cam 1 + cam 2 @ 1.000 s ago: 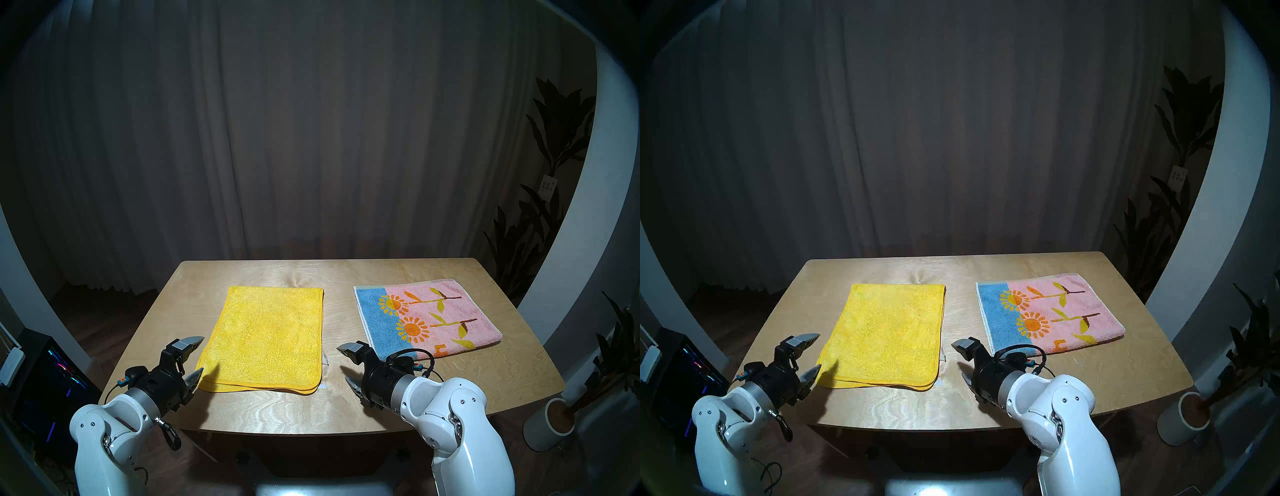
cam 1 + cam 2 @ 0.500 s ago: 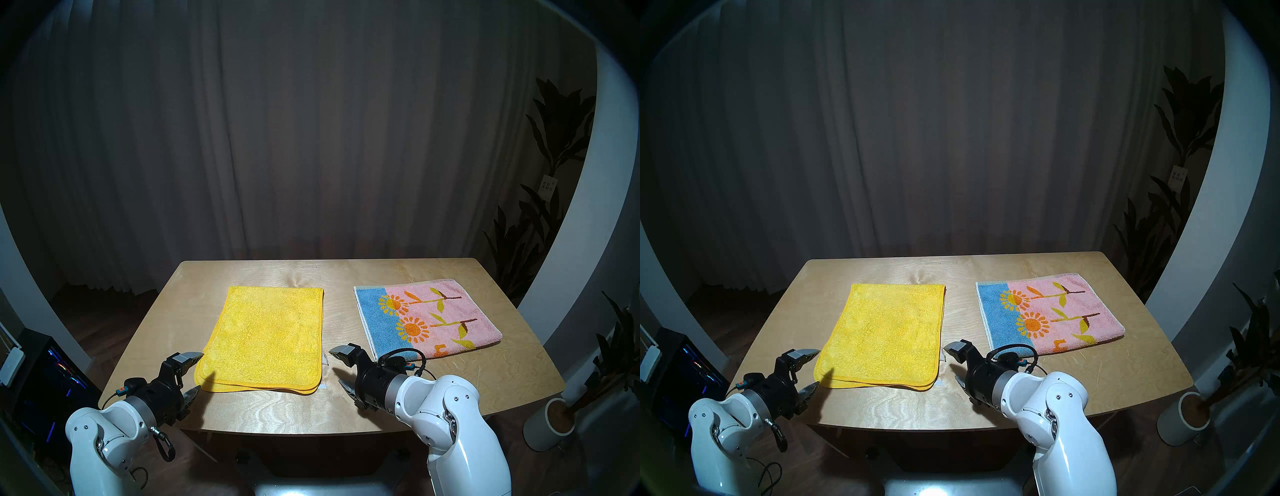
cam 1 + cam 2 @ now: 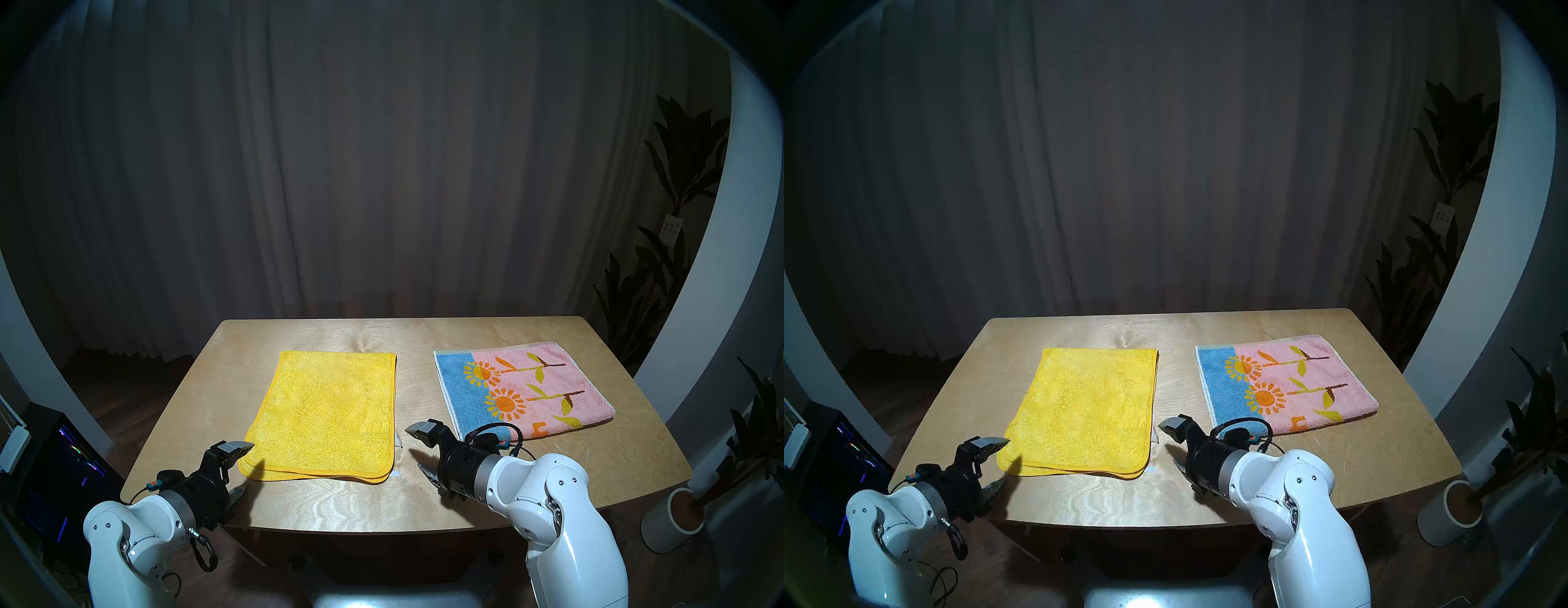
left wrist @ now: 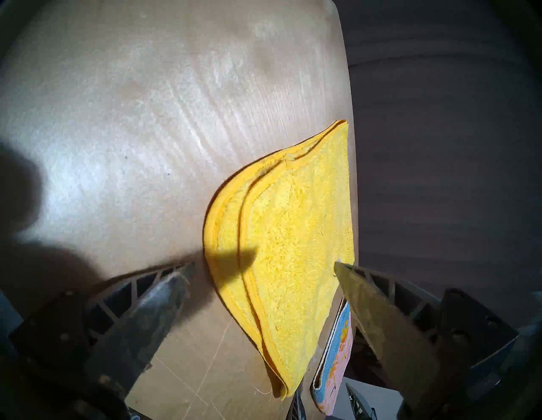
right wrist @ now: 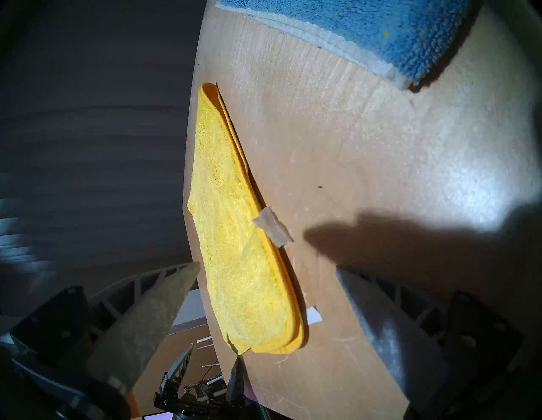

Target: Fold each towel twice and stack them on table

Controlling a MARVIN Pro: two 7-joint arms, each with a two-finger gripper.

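My left gripper (image 3: 245, 467) and right gripper (image 3: 418, 448) hung empty, jaws wide, flanking the folded yellow towel (image 3: 326, 414) on the table (image 3: 339, 501); the sunflower towel (image 3: 522, 392) lay rightward. Its tag (image 5: 272, 225) was unreadable.

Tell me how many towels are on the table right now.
2. The yellow towel lies near the table's middle; the pink towel lies apart on its right side. Neither hides another, as far as shows.

Bare light plywood table (image 3: 322, 501) runs along the near edge, free for passing. A clear strip separates the folded bright yellow terry towel (image 3: 326, 412) from the pink sunflower towel with a blue band (image 3: 526, 390).
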